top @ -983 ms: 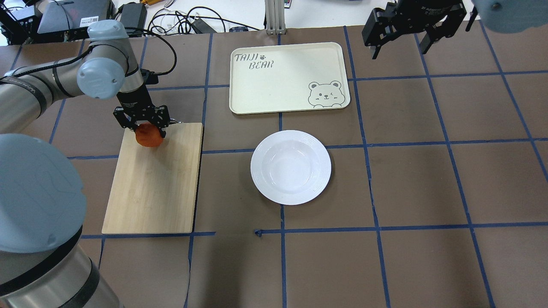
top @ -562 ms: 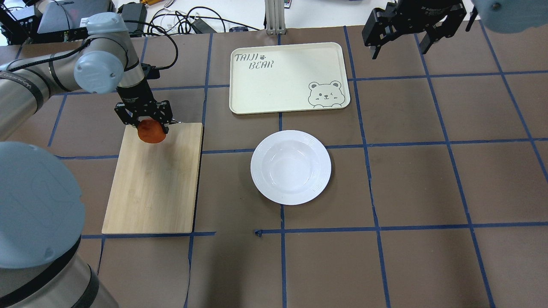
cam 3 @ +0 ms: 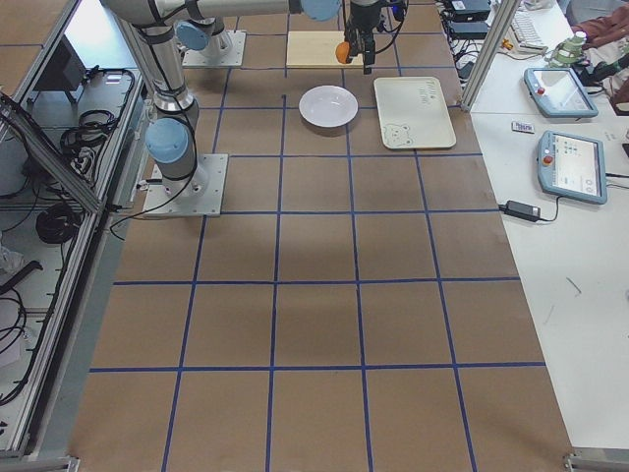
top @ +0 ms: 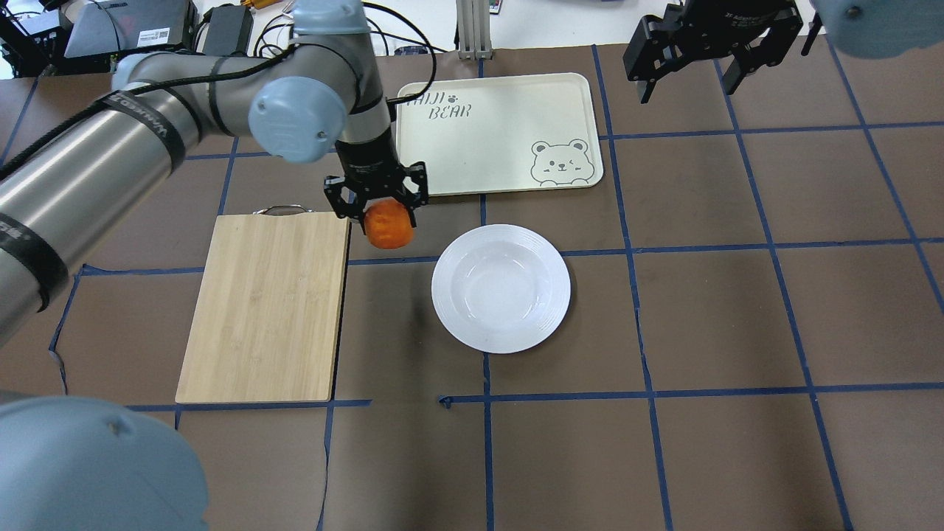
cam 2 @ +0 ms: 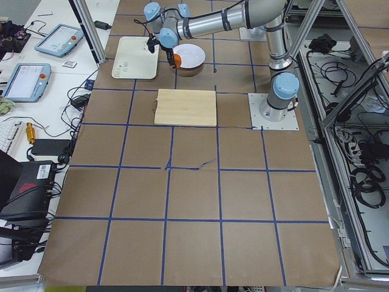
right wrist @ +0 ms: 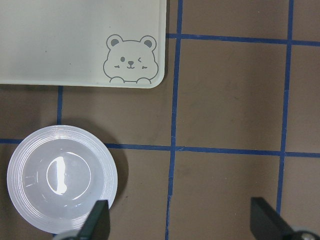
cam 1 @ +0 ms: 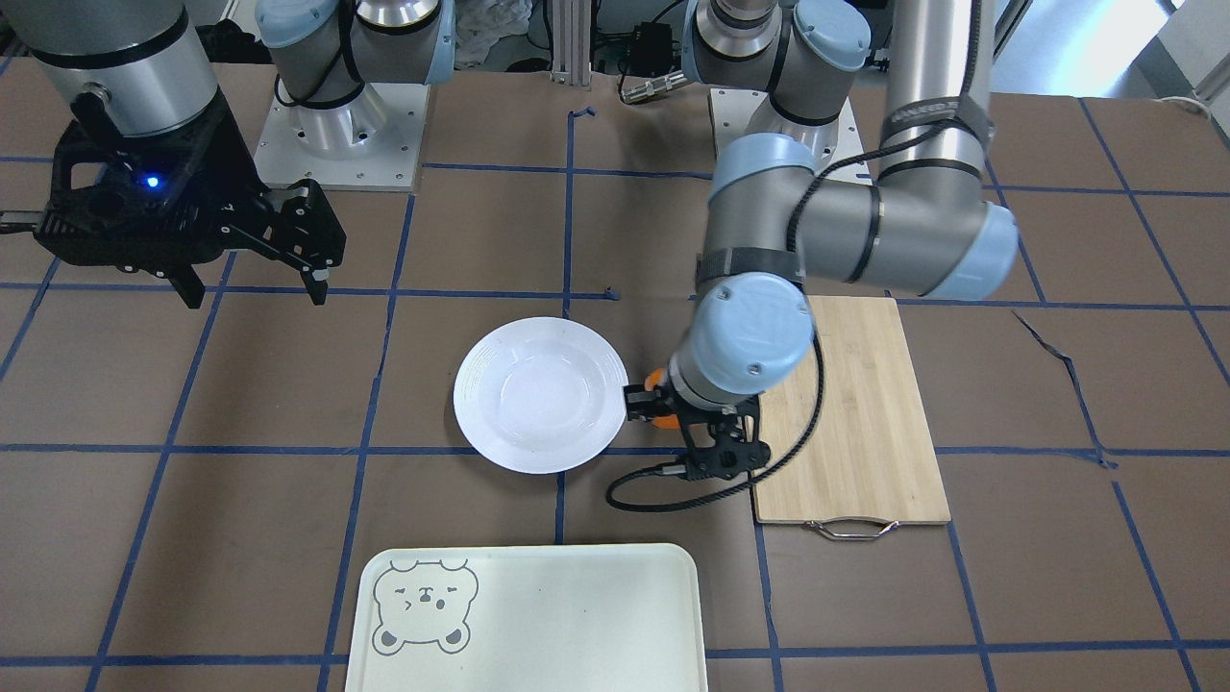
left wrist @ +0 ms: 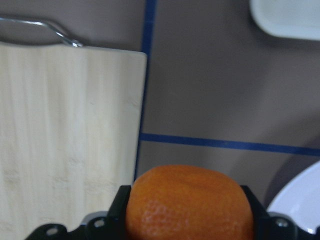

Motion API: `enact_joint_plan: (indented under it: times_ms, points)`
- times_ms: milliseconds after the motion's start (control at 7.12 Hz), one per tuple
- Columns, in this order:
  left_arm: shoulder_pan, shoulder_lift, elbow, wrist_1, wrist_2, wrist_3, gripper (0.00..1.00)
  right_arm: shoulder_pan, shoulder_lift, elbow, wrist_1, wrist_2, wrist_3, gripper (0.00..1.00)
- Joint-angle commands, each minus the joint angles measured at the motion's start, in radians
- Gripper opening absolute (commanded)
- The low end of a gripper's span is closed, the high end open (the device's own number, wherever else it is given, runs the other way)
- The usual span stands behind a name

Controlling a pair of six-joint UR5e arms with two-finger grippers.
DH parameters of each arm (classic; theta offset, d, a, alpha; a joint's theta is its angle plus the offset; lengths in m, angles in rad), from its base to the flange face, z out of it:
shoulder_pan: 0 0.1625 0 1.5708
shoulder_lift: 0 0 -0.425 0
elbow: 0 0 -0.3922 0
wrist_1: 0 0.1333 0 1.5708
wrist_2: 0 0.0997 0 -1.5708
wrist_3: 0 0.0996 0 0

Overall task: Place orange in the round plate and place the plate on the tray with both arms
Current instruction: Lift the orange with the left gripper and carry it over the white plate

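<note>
The orange (top: pixel 389 226) hangs above the table between the cutting board and the round plate (top: pixel 501 288), with my left gripper (top: pixel 385 221) shut on it. In the left wrist view the orange (left wrist: pixel 190 205) fills the space between both black fingers, and the plate's rim shows at the lower right. The white plate (cam 1: pixel 540 394) is empty and lies just in front of the cream tray (top: pixel 494 133) with the bear drawing. My right gripper (top: pixel 689 85) hovers open and empty beyond the tray's right corner. Its camera looks down on the plate (right wrist: pixel 62 186) and tray (right wrist: pixel 75 40).
A bamboo cutting board (top: pixel 265 306) with a metal handle (top: pixel 280 210) lies left of the plate. The left wrist's black cable (cam 1: pixel 653 481) loops near the board's corner. Cables and devices (top: pixel 295 29) crowd the far table edge.
My left arm has carried the orange rightward, off the cutting board's far corner to the gap beside the plate. The right arm, plate and tray have not moved.
</note>
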Motion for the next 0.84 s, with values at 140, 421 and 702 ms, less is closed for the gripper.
enact_joint_plan:
  times_ms: [140, 421, 702]
  points:
    - [-0.159, -0.046, -0.090, 0.163, -0.108, -0.291, 0.27, 0.000, 0.000, 0.000, 0.002, 0.000, 0.000, 1.00]
    - [-0.159, -0.051, -0.193, 0.325, -0.109, -0.301, 0.34, 0.000, 0.000, 0.000, 0.002, 0.000, 0.000, 1.00]
    - [-0.159, -0.050, -0.187, 0.327, -0.109, -0.304, 1.00, 0.000, 0.000, 0.000, 0.005, 0.000, 0.000, 1.00]
